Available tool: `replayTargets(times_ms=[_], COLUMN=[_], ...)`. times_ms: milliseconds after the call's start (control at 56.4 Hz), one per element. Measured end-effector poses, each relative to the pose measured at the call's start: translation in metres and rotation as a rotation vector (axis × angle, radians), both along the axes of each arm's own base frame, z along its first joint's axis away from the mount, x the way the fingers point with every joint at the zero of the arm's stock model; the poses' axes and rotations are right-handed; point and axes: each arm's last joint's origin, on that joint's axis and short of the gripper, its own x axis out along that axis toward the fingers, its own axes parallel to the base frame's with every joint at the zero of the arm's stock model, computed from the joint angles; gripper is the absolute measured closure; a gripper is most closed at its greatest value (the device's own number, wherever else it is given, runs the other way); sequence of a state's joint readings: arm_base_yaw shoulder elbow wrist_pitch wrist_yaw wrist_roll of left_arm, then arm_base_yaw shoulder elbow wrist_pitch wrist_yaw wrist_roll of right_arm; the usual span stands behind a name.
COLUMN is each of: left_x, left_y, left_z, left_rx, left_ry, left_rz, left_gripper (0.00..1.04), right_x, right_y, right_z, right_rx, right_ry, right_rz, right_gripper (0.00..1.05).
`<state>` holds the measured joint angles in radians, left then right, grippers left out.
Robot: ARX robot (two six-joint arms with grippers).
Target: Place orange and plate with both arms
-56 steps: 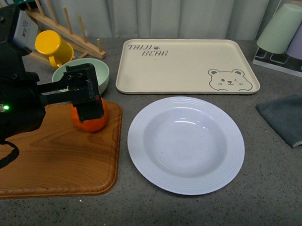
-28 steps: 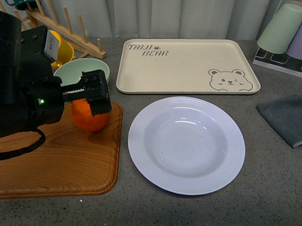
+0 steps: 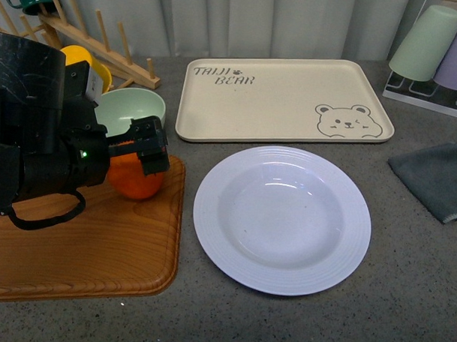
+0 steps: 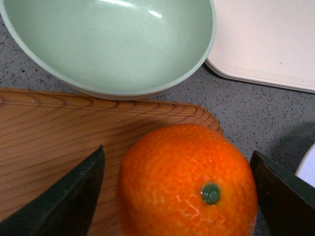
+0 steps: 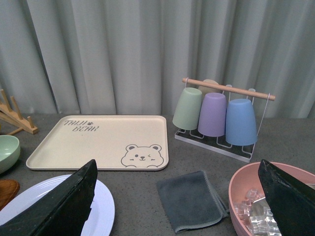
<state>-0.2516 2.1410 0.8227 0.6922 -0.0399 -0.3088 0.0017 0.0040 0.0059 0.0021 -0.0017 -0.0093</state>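
- Find the orange at mid-left of the front view, on the upper right corner of the board, just below the bowl; find the plate at centre, bare, on the surface, apart from the board's right edge and just below the tray.
- Read the left gripper as spread, one finger to each side of the orange; in the left wrist view, a thin gap at one finger and near-contact at the other; no squeeze evident.
- Centre before closing; shift a little toward the wider gap, so that both fingers meet the skin together and do not nudge the fruit off the board's corner.
- Close across the widest girth, stem spot kept up between the fingers; press gently, enough to hold a round, smooth fruit, not enough to bruise it.
- Lift straight up, clear of the board's rim and the bowl, before travelling right toward the plate.
- Read the right gripper as wide apart and empty, raised over the right side with the cloth in sight between its fingers; absent from the front view; probably best kept off the plate until the orange's path is settled.
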Motion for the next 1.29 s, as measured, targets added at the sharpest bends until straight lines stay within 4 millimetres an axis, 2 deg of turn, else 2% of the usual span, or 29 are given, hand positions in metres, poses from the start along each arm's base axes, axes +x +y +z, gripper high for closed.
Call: replayTargets(times_ms=[89,177,372,514,656,780,1045,1134,1293], left_x=[0.001,0.0,-0.001,-0.004,-0.01,-0.016,-0.033,-0.037,-0.04], left_y=[-0.001,-0.001,-0.008,-0.023,-0.047,-0.072,-0.116,-0.125,-0.13], left_z=[0.0,0.0,0.004,0.021,0.046,0.054,0.036,0.026,0.011], left_rx=[-0.006,-0.005,-0.019,-0.044,-0.08,-0.107,-0.124,-0.117,-0.124], left_ry=[0.001,0.003,-0.002,-0.035,-0.086,-0.101,-0.055,-0.035,-0.013], left_rz=[-0.009,-0.008,-0.028,-0.062,-0.121,-0.185,-0.271,-0.281,-0.318], left_gripper=[0.32,0.39,0.4,0.41,0.41,0.41,0.41,0.41,0.41], right_x=[0.0,0.0,0.0,0.0,0.0,0.0,0.0,0.0,0.0], right_y=[0.0,0.0,0.0,0.0,0.0,0.0,0.0,0.0,0.0], right_z=[0.0,0.0,0.0,0.0,0.0,0.0,0.0,0.0,0.0], right_rx=[0.0,0.0,0.0,0.0,0.0,0.0,0.0,0.0,0.0], right_ry=[0.0,0.0,0.0,0.0,0.0,0.0,0.0,0.0,0.0], right_rz=[0.0,0.0,0.0,0.0,0.0,0.0,0.0,0.0,0.0], right_gripper=[0.09,0.09,0.09,0.09,0.09,0.09,0.09,0.09,0.09])
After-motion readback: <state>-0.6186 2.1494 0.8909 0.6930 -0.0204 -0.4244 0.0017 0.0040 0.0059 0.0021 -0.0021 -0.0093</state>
